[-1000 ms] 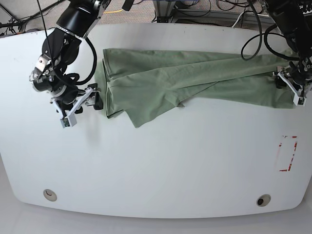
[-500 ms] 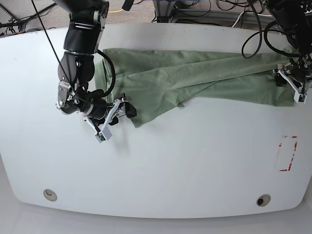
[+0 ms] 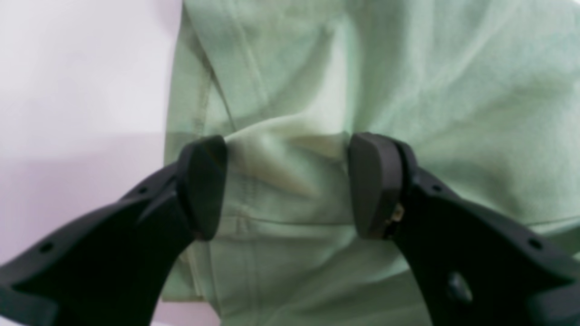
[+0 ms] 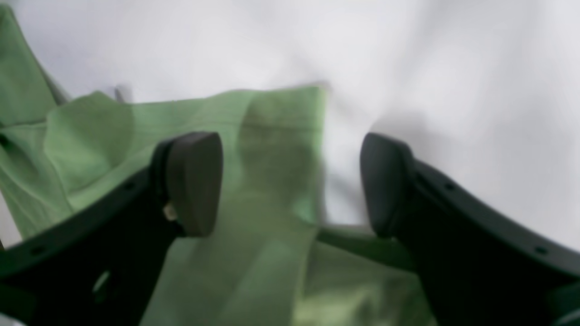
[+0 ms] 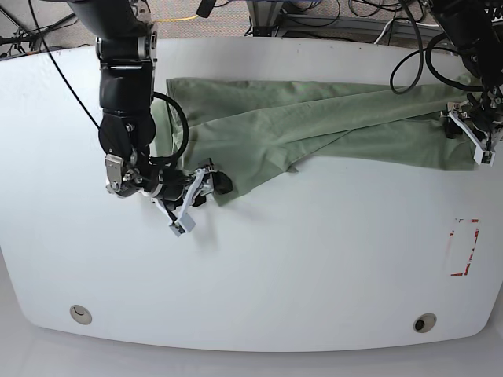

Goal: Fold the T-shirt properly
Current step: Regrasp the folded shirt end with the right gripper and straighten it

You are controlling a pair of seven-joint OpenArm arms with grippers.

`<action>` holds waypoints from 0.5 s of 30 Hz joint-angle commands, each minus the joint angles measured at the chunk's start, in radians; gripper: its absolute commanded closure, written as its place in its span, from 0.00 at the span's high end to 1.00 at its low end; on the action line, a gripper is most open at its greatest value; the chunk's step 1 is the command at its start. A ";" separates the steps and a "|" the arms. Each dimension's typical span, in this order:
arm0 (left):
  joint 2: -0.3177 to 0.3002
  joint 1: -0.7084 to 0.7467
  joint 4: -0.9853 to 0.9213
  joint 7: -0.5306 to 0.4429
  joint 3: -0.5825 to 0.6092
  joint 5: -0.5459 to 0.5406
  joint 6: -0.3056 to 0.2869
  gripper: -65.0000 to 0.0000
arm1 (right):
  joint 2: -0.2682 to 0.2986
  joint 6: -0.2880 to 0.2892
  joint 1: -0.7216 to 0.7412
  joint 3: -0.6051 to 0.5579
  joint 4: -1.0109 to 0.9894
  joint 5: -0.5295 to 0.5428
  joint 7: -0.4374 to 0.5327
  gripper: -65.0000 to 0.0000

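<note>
The right tool (image 5: 203,185) has swung along the near edge of the T-shirt (image 5: 314,118) since the earlier frames, from beside the cloth's end on the base view's left to the pointed corner that hangs toward the front of the table (image 5: 259,275). The left tool (image 5: 471,133) has barely shifted and sits over the shirt's other end.

The shirt lies stretched in a long band across the far half of the table, partly doubled over itself, with that loose corner spoiling the outline. That likely explains the right tool's position: in its wrist view the tool (image 4: 290,181) stands spread, one pad over the cloth (image 4: 253,149) and the other over bare table, straddling the edge without pinching it. The left tool (image 3: 285,185) is spread too, a raised ridge of fabric (image 3: 408,90) between its pads but not yet squeezed, probably placed to anchor that end while the other corner is picked up.
</note>
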 commanded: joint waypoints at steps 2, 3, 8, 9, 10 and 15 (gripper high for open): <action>-0.006 0.005 -0.003 0.059 0.001 0.055 -0.002 0.60 | -0.006 0.002 0.011 -0.039 0.031 0.012 -0.006 0.64; 0.002 0.003 -0.003 0.059 0.001 0.055 -0.002 0.60 | -0.015 0.002 0.011 -0.044 0.031 0.011 -0.006 0.60; 0.023 0.003 -0.003 0.058 0.001 0.055 -0.002 0.60 | -0.038 0.002 0.010 -0.045 0.030 0.002 -0.004 0.36; 0.025 0.003 -0.003 0.058 0.001 0.055 -0.002 0.60 | -0.040 0.002 0.011 -0.045 0.030 0.002 -0.003 0.31; 0.025 0.003 -0.003 0.058 0.001 0.055 -0.002 0.60 | -0.040 0.002 0.011 -0.045 0.030 0.002 -0.003 0.26; 0.025 0.003 -0.003 0.058 0.002 0.058 -0.002 0.60 | -0.038 0.002 0.014 -0.045 0.037 0.008 -0.003 0.00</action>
